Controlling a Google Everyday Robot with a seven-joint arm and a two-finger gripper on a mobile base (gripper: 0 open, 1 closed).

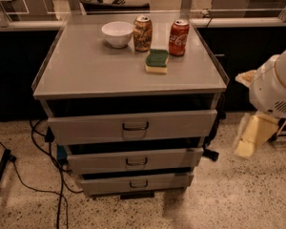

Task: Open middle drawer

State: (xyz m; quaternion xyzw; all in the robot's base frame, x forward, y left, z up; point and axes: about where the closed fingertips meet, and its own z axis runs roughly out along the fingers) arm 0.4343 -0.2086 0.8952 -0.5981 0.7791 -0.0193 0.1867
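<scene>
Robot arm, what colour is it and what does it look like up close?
The arm is a fat, rounded white shell with a thin orange ring line and a patch of small dark vent slots. The gripper, at the right edge, well away from the middle drawer, is pale cream-yellow and blocky. No cables or writing show on it.

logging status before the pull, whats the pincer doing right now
pincer: low at the right edge of the view, apart from the middle drawer; fully open.
</scene>
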